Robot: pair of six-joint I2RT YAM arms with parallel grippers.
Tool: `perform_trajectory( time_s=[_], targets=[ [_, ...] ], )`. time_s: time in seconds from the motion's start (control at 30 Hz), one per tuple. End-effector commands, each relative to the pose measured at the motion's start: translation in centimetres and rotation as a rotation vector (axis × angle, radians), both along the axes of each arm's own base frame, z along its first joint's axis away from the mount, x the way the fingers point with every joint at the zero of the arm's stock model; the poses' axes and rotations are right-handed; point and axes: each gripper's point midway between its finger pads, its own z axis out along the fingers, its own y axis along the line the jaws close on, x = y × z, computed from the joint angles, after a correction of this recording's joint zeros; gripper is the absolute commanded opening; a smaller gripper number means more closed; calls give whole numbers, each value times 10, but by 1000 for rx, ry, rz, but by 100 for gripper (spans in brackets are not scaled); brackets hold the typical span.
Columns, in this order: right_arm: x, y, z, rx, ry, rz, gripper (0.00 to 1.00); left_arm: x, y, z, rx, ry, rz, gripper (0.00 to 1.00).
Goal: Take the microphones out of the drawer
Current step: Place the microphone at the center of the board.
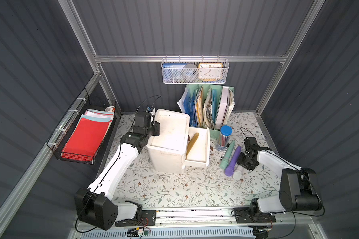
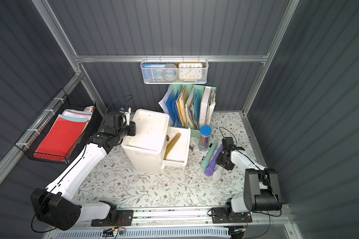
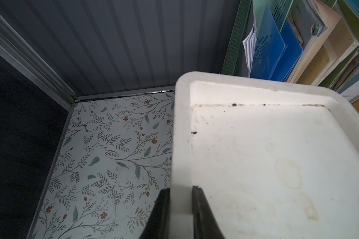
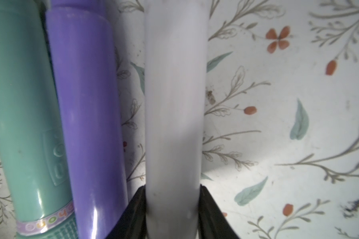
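A white drawer cabinet (image 1: 170, 132) stands mid-table with its top drawer (image 1: 196, 163) pulled out to the right. A gold microphone (image 1: 192, 144) (image 2: 172, 144) lies inside the drawer. My left gripper (image 1: 156, 129) (image 3: 180, 189) is shut on the cabinet's left top rim (image 3: 181, 134). My right gripper (image 1: 243, 163) (image 4: 173, 188) is shut on a pale grey microphone (image 1: 237, 173) (image 4: 174, 103) at table level, right of the drawer. Next to it lie a purple microphone (image 1: 233, 161) (image 4: 87, 103) and a teal microphone (image 1: 227, 155) (image 4: 23, 103).
A clear pen tube with a blue lid (image 1: 224, 137) and a black marker (image 1: 225, 151) sit by the microphones. A green file holder (image 1: 211, 105) stands behind the cabinet. A white mesh basket (image 1: 195, 71) hangs on the back rail, a black wire basket (image 1: 85, 134) on the left wall.
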Motion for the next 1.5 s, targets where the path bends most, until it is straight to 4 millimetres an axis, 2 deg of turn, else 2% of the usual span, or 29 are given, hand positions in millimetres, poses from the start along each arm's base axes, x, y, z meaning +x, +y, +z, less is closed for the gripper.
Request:
perform_trajectory(
  time_s=[0.0, 0.27, 0.43, 0.57, 0.73, 1.0, 1.13, 1.3, 1.47],
  targets=[
    [5, 0, 4, 6, -17, -11, 35, -23, -1, -89, 40, 295, -20, 1],
    [1, -3, 5, -7, -6, -23, 51, -22, -2, -90, 36, 298, -23, 0],
    [1, -5, 12, -20, -20, -27, 54, -22, -2, -90, 36, 298, -24, 0],
    [0, -7, 30, -29, -48, -38, 54, -22, -2, -90, 35, 298, -25, 1],
    [1, -2, 68, 4, -147, -46, 54, -22, -2, -89, 36, 296, -24, 1],
    [19, 27, 160, 190, -474, -19, 55, -22, -2, -89, 35, 294, -23, 1],
    [27, 44, 197, 315, -576, -30, 55, -22, -3, -90, 34, 297, -26, 0],
    [35, 78, 240, 430, -648, 28, 55, -21, -3, -91, 33, 300, -26, 1],
    [41, 118, 266, 414, -676, 117, 55, -21, -3, -91, 34, 301, -25, 1]
  ],
)
